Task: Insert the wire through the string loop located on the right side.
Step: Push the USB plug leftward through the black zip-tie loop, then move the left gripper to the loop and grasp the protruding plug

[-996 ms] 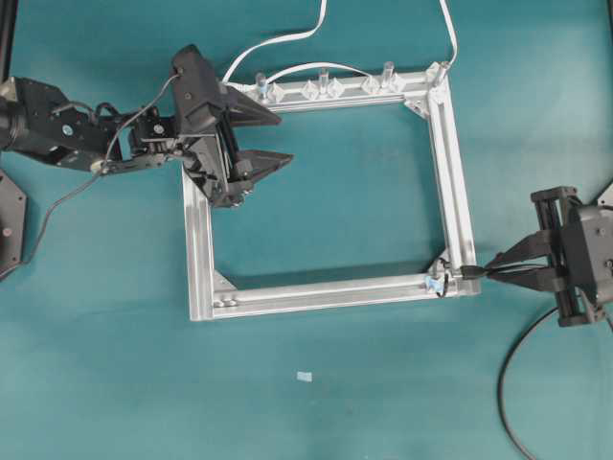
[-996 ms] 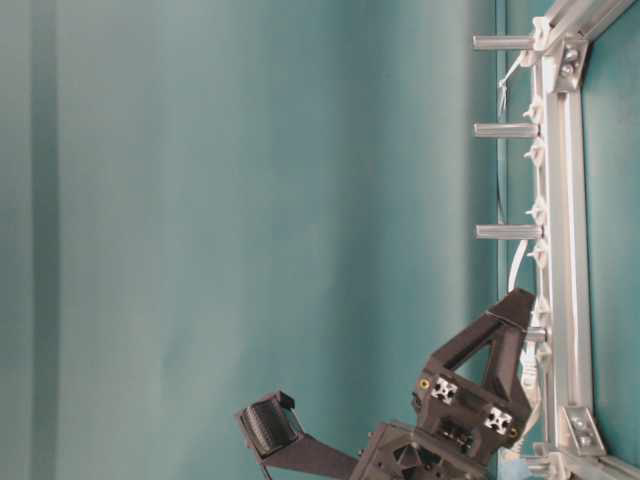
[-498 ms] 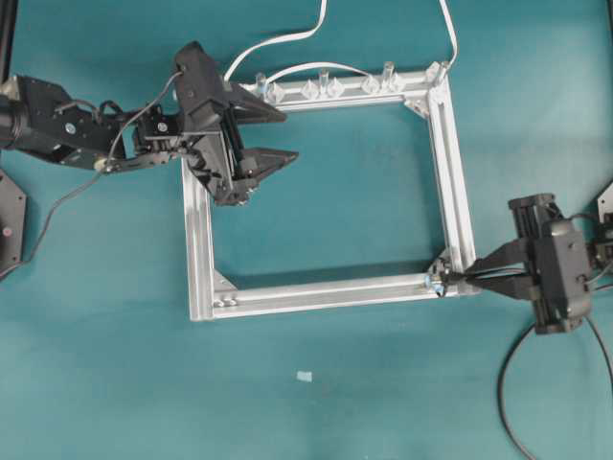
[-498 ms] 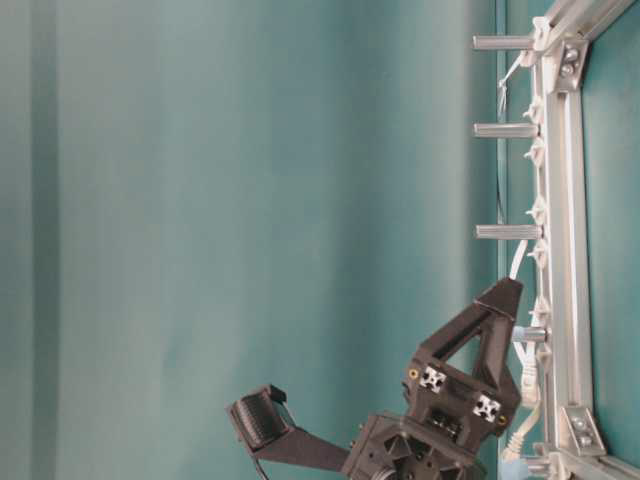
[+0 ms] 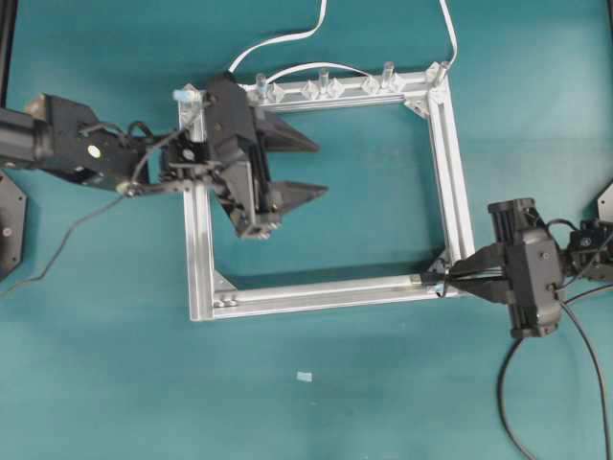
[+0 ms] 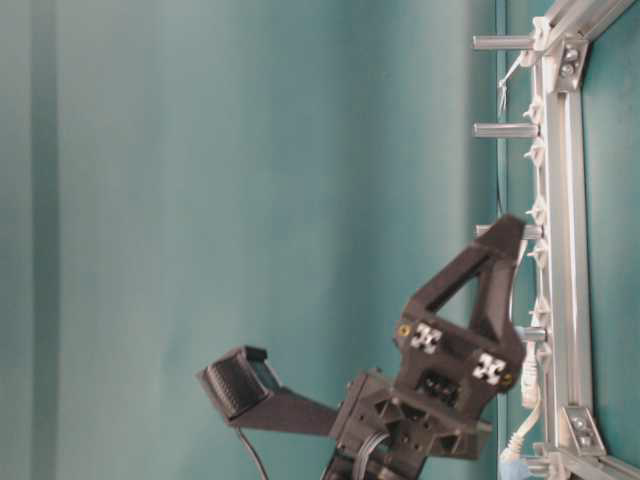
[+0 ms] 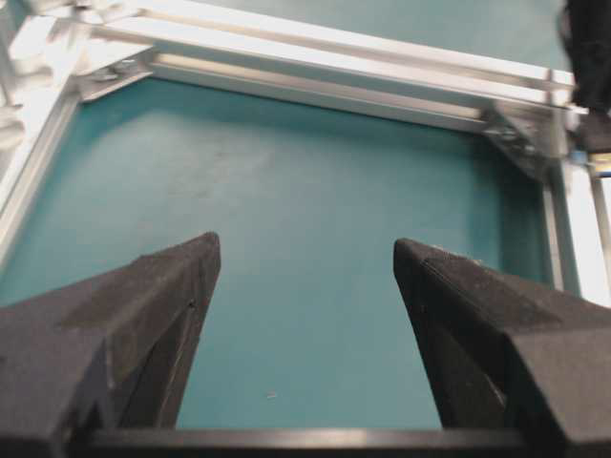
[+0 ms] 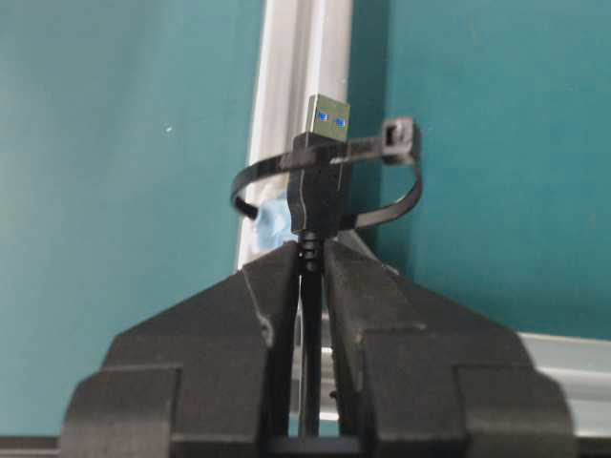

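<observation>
A: While the right gripper (image 8: 311, 277) has its jaws clamped on the wire (image 8: 308, 315) just behind the plug (image 8: 318, 172), is the plug actually inside the string loop (image 8: 286, 164)?

B: From the right wrist view it appears so. The plug's black body stands in the ring with the metal tip poking past the far side, over the aluminium frame (image 5: 450, 163). The pale bluish fitting (image 8: 270, 221) sits just behind it, low on the left.

A: And from overhead?

B: There the right gripper (image 5: 450, 279) has its fingertips at the frame's lower right corner, right where the loop is. The loop itself is too small to make out in that view.

A: How should the step be done well?

B: The operator would judge that the push should run straight along the plug's axis, keeping it centred so the ring doesn't snag on the plug's shoulder. The loop looks stiff and holds its open, round shape around the plug.

A: What of the other arm?

B: The left gripper (image 5: 297, 165) hangs over the frame's upper left, jaws spread wide and holding nothing. It seems placed to take the plug once it is through, though that's a guess.

A: The setting?

B: A teal mat (image 5: 335, 402) under everything, and metal pegs (image 5: 323, 86) along the top bar with a white cable (image 5: 287, 38) threaded by them.
</observation>
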{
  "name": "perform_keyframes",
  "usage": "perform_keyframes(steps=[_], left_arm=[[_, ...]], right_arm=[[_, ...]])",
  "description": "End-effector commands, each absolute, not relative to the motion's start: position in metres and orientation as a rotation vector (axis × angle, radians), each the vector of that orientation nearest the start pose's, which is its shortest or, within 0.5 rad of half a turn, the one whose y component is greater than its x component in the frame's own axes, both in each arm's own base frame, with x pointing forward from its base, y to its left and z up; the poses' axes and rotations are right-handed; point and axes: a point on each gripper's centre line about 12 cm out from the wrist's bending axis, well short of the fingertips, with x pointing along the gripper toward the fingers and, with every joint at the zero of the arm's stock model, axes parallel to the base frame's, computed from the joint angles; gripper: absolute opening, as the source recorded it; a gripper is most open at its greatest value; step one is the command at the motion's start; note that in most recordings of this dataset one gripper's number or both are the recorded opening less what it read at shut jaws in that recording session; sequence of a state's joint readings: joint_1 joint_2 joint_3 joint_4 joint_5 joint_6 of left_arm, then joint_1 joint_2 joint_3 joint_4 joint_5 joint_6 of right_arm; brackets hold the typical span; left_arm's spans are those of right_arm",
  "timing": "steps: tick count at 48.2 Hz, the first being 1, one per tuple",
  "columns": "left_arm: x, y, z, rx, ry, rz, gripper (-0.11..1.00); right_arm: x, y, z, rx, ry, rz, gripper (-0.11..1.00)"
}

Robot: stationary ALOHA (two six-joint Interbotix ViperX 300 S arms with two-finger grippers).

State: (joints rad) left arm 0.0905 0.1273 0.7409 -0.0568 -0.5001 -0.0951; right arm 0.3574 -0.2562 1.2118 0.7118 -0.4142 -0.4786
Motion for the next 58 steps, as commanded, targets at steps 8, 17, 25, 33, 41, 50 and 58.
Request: perform_keyframes(steps=[8,17,25,33,41,50,58], left_arm=[[0.418,0.016,0.153,-0.146,0.366,0.083,0.76],[0.42,0.001,0.148,-0.138,0.405,0.047,0.76],[0.417,-0.015,0.143,-0.13,0.453,0.013,0.76],[0.416,-0.027,0.139,-0.125,0.483,-0.013,0.76],[0.421,-0.037,0.141,-0.118,0.486,-0.037,0.76],[0.429,-0.052,0.139,-0.107,0.505,-0.07,0.76],[0.435,-0.055,0.135,-0.104,0.519,-0.075,0.76]], right_arm=[[0.252,0.055,0.129,-0.001,0.568,0.011,0.11],[0.252,0.055,0.129,-0.002,0.567,0.01,0.11],[0.252,0.055,0.129,-0.002,0.566,0.01,0.11],[0.252,0.055,0.129,-0.001,0.566,0.009,0.11],[0.252,0.055,0.129,-0.001,0.566,0.009,0.11],[0.252,0.055,0.129,0.001,0.566,0.009,0.11],[0.252,0.055,0.129,-0.001,0.567,0.01,0.11]])
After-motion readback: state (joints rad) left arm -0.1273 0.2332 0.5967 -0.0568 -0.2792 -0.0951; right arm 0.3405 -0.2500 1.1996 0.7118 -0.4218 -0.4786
